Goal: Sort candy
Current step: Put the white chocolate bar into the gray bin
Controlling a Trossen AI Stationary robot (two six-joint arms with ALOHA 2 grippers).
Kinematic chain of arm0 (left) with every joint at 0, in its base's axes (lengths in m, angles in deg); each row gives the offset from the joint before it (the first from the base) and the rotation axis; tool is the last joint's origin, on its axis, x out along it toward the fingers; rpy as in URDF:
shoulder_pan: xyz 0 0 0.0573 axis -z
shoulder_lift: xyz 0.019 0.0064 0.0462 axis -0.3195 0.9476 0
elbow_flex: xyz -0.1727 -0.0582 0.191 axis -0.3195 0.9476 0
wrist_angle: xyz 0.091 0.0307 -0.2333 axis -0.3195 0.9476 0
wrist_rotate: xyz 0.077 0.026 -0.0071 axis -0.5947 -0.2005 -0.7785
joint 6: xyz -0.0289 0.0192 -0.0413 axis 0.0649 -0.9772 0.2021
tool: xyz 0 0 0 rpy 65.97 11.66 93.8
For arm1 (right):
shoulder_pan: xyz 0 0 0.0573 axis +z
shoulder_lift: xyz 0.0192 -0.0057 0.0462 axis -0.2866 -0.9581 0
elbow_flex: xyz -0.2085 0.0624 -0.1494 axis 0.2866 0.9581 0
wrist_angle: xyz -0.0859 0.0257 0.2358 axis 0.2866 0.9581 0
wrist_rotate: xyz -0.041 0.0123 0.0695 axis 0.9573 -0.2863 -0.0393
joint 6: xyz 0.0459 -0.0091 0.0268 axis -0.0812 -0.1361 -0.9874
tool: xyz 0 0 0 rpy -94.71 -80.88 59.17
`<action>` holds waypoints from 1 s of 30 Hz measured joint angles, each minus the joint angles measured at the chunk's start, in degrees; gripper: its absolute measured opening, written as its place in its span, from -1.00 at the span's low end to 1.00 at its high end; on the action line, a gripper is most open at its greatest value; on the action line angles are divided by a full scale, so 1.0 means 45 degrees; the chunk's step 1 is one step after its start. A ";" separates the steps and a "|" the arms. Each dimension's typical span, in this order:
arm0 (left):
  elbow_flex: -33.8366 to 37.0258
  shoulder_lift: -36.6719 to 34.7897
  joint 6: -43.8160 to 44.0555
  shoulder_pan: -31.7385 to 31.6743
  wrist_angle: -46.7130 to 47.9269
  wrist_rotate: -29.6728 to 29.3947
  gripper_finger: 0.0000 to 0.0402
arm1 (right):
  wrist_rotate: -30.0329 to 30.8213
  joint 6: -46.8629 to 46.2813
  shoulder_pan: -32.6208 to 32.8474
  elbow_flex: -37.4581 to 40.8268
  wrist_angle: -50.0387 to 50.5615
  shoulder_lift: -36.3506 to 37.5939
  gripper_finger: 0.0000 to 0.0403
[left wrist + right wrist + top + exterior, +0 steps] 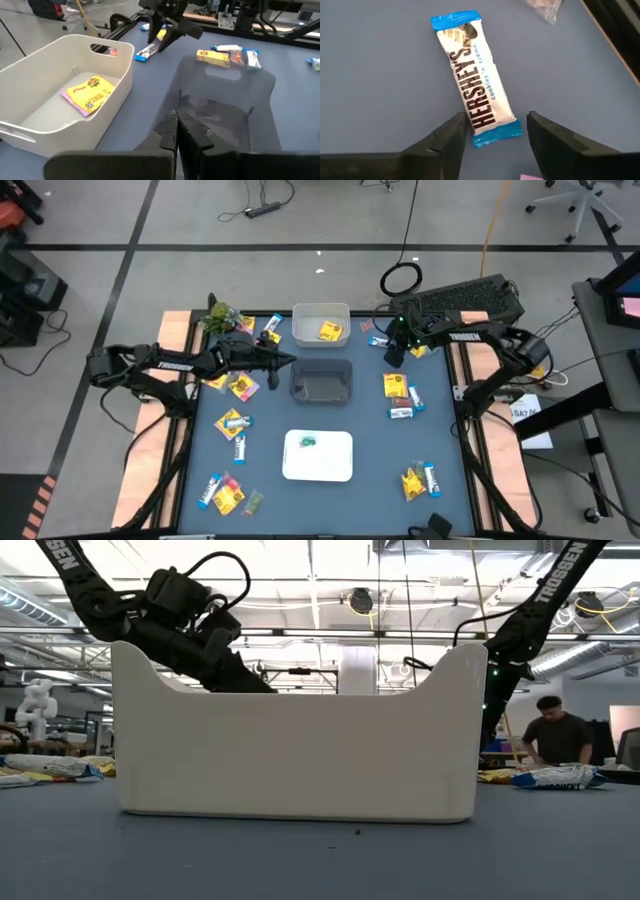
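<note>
Open mat under the right gripper; bins close around the left.

The right gripper (496,131) hung with its fingers spread to either side of the near end of a blue-and-white bar (474,76), bare mat on both flanks and a clear wrapper (543,7) lying well ahead. The left gripper (177,131), fingers pressed together, sat just over the near wall of the grey bin (227,107), with the white bin (60,95) close at one side blocking that flank; beyond both bins the right arm's fingers (165,25) stood in the line ahead.
</note>
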 joint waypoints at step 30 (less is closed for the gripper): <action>0.0000 0.0000 -0.0552 -0.0157 0.0006 -0.0010 -0.96 | 0.0383 -0.1275 0.3659 0.0012 0.0799 0.2915 -0.98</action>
